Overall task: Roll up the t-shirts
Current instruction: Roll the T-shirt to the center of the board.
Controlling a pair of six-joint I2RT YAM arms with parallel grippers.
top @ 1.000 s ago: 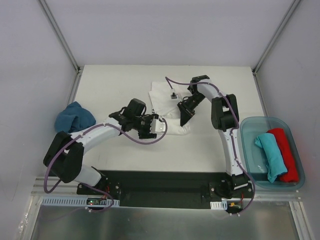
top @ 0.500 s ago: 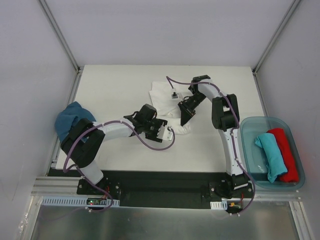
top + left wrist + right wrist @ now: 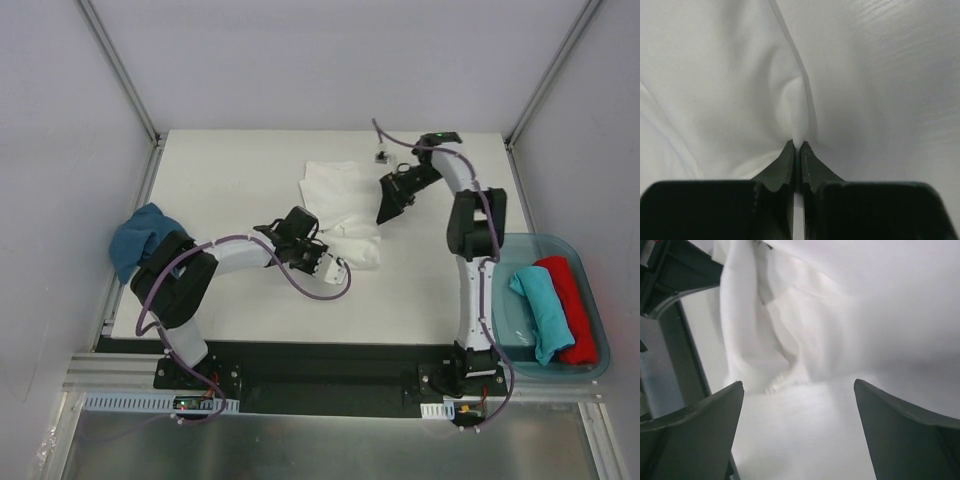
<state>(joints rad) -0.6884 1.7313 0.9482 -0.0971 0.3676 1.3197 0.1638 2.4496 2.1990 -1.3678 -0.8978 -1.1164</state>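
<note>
Plainly pinching the white t-shirt (image 3: 730, 75) with the left fingers (image 3: 789, 159): pressed together on a small ridge of cloth, puckered up just ahead of the tips, with bare worktop (image 3: 900, 50) off to their right. Holding nothing with the right fingers (image 3: 697, 425): spread wide, hanging over the worktop, with the shirt's rumpled edge ahead of them and nearer the left-hand one, and apparently not touching it. Seen from above, lying partly folded mid-worktop, between the two sets of fingers.

Judged light, limp and thin, so bound to sag, crease and drag on the worktop rather than slide as one piece. Not fragile. Likely to slip out of a single-layer pinch, so better taken by a doubled fold or a hem, deep between the pads. Best gripped at both ends of one edge to keep the roll even. With one pinch only, expect skewing and bunching toward the left fingers.

Elsewhere: teal t-shirt (image 3: 537, 312) and red t-shirt (image 3: 570, 305), rolled side by side in a tub (image 3: 500, 325) well to the right of the right fingers. Dark blue t-shirt (image 3: 140, 235), heaped well to the left of the left fingers.
</note>
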